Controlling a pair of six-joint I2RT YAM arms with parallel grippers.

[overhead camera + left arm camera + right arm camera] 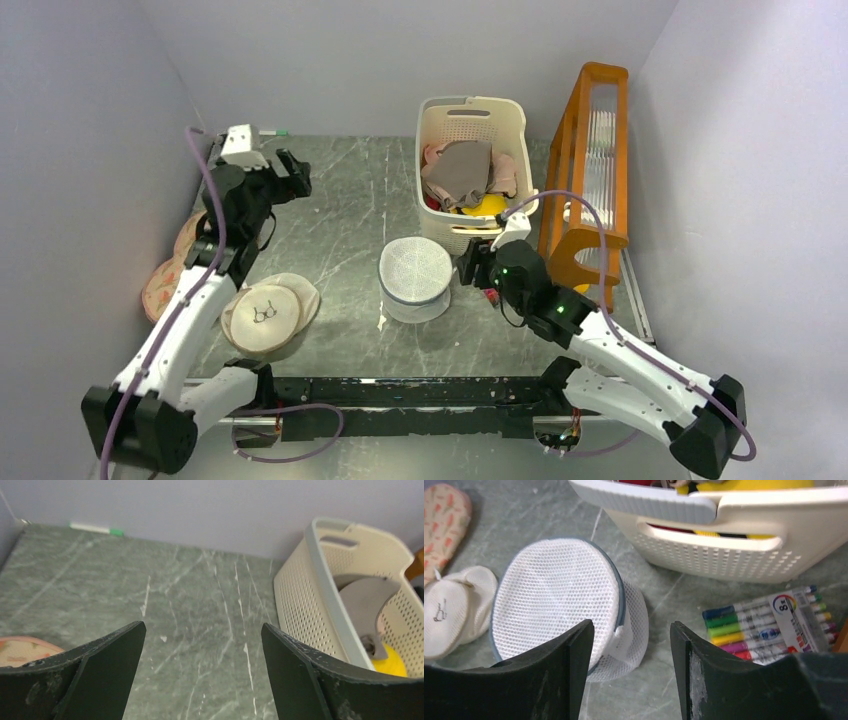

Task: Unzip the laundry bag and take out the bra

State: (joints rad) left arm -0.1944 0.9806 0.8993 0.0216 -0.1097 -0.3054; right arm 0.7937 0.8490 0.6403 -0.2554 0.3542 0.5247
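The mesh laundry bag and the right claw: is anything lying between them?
Nothing: the right wrist view shows only bare table between the open right gripper and the laundry bag.

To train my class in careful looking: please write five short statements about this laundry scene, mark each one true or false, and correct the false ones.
1. The laundry bag stands on the table close to the cream basket. True.
2. The right gripper is clamped on the bag's rim. False: its jaws stand apart and grip nothing.
3. A pack of coloured markers lies on the table beside the basket. True.
4. The left gripper is shut. False: its jaws stand wide open over the table, holding nothing.
5. The basket is empty. False: it holds clothes, among them a grey-brown garment.
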